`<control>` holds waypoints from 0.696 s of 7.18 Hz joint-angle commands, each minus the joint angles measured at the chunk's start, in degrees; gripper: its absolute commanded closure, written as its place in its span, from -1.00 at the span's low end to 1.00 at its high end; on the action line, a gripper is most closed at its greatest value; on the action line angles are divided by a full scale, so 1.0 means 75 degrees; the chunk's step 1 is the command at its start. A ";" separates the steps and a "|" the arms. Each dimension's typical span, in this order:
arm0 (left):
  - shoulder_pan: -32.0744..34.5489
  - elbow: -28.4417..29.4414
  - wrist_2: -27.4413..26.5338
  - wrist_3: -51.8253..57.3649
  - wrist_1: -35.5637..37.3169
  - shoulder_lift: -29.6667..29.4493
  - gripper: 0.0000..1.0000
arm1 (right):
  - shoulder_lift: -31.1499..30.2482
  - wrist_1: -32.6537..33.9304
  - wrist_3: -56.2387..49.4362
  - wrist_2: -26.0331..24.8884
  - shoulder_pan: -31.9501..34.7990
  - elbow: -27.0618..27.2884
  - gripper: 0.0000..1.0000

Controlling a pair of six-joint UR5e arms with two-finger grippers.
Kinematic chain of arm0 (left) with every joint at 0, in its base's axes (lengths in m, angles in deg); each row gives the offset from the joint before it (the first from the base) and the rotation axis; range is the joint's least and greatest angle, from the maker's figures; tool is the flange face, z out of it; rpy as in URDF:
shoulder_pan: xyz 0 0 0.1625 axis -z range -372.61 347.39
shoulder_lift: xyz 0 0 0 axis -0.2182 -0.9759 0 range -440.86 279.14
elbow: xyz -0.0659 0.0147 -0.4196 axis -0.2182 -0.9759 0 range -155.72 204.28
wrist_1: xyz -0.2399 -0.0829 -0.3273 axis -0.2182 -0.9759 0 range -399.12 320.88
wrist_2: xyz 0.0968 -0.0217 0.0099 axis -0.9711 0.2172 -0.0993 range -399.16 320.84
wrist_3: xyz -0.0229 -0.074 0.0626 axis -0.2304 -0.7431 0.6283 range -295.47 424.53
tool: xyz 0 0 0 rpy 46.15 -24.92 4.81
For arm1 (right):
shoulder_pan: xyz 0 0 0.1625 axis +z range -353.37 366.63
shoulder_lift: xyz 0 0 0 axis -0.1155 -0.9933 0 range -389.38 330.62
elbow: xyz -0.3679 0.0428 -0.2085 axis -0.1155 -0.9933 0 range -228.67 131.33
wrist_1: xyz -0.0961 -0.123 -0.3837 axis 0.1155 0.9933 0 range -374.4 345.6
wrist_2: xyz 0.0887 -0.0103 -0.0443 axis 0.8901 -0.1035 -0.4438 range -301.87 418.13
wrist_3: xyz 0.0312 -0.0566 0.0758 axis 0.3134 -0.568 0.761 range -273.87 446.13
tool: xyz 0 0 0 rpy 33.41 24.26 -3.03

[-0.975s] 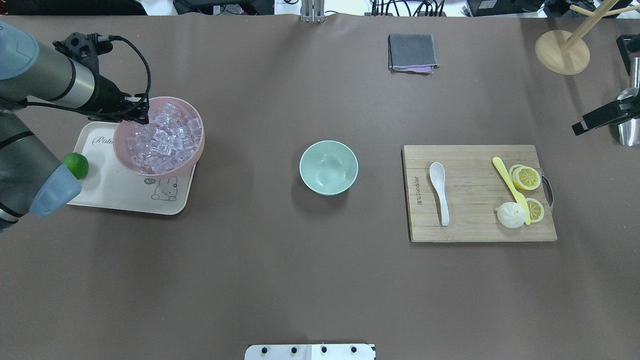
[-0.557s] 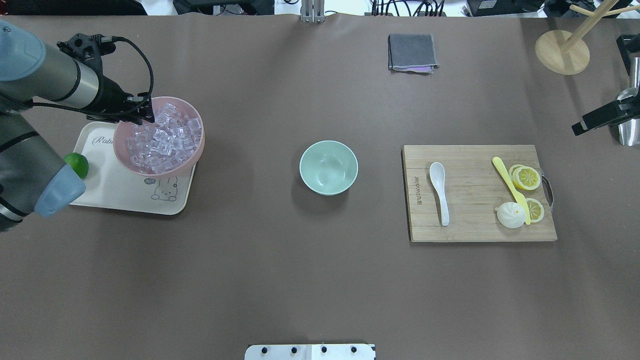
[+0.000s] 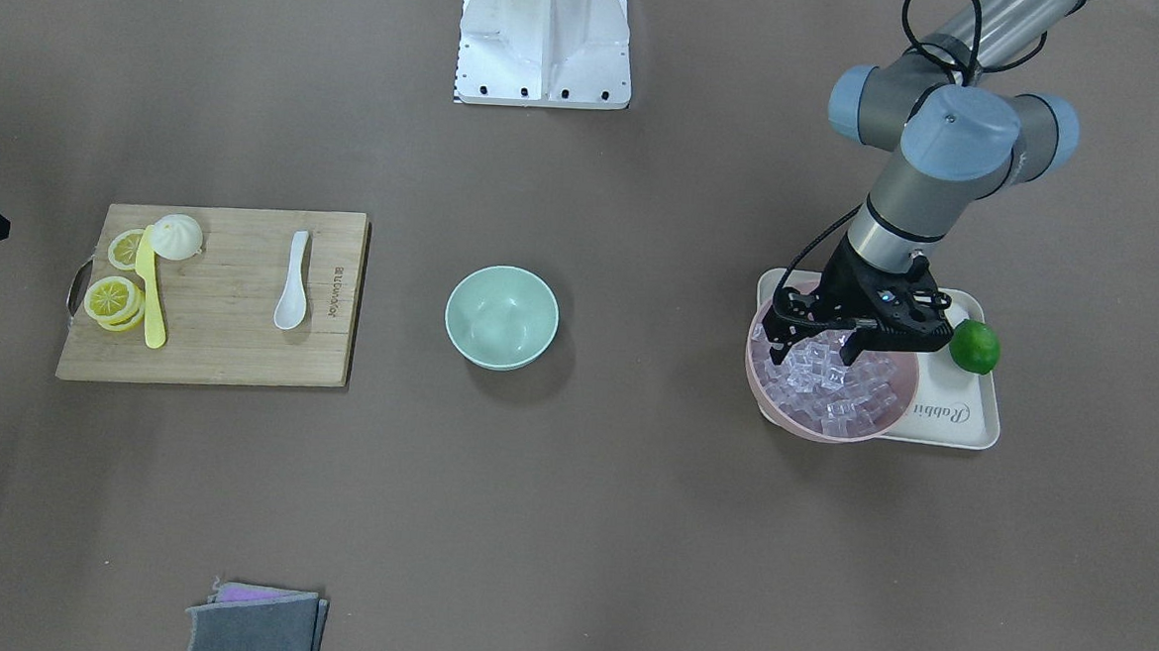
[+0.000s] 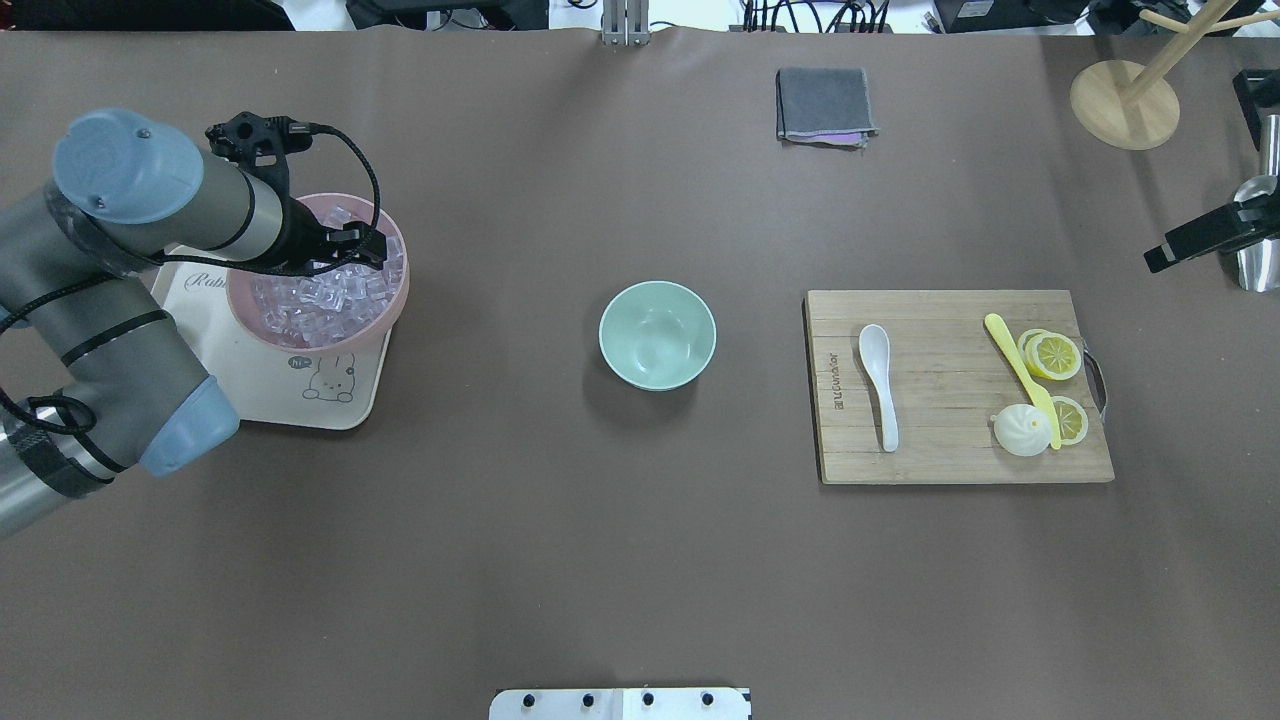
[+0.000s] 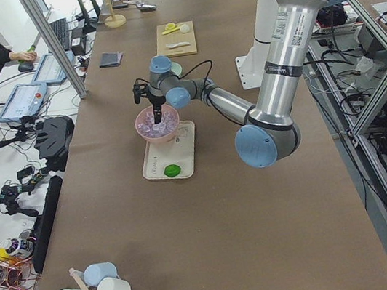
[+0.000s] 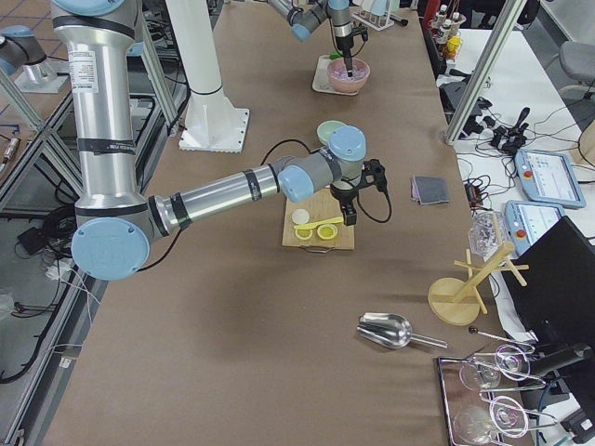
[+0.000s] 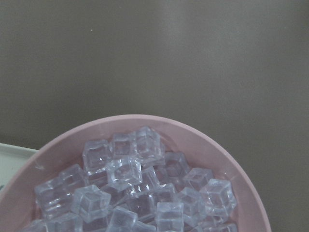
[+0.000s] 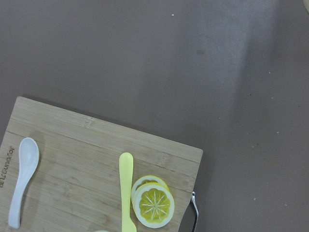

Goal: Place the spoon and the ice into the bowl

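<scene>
The white spoon (image 4: pixel 878 385) lies on the wooden cutting board, also in the front view (image 3: pixel 293 291) and the right wrist view (image 8: pixel 21 181). The mint-green bowl (image 4: pixel 657 335) stands empty at the table's middle (image 3: pixel 501 316). Many clear ice cubes (image 7: pixel 123 171) fill the pink bowl (image 4: pixel 395 310). My left gripper (image 3: pixel 814 356) is open, its fingers spread just above the ice (image 3: pixel 834 393); it also shows in the overhead view (image 4: pixel 360 250). My right gripper (image 4: pixel 1165 252) hangs at the table's right edge, away from the board; I cannot tell its state.
The pink bowl sits on a white tray (image 4: pixel 250 395) with a green lime (image 3: pixel 973 346). The cutting board (image 4: pixel 950 455) also bears a yellow knife (image 4: pixel 1020 375), lemon slices (image 4: pixel 1056 355) and a white bun (image 4: pixel 1020 432). A grey cloth (image 4: pixel 824 103), a wooden stand (image 4: pixel 1124 103) and a metal scoop (image 4: pixel 1258 235) lie further off.
My left arm has swung right and forward, carrying the gripper from the pink bowl's left rim to above the ice. The right arm has not moved.
</scene>
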 commanded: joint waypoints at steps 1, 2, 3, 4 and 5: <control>-0.0032 0.0104 -0.0016 0.0027 -0.0031 -0.0063 -0.17 | 0.0005 0.0000 0.0011 0.0000 0.0000 0.0010 -1.00; -0.0032 0.0243 -0.0016 0.0027 -0.0031 -0.0180 -0.16 | 0.0005 0.0000 0.0012 0.0000 0.0000 0.0010 -1.00; -0.0020 0.0372 -0.0016 0.0027 -0.0031 -0.0274 -0.16 | 0.0005 0.0000 0.0012 0.0000 0.0000 0.0010 -1.00; -0.0009 0.0432 -0.0016 0.0027 -0.0043 -0.0286 -0.16 | 0.0005 0.0000 0.0012 0.0000 0.0000 0.0010 -1.00; -0.0009 0.0479 -0.0016 0.0027 -0.0043 -0.0286 -0.16 | 0.0005 0.0000 0.0012 -0.0011 0.0000 0.0010 -1.00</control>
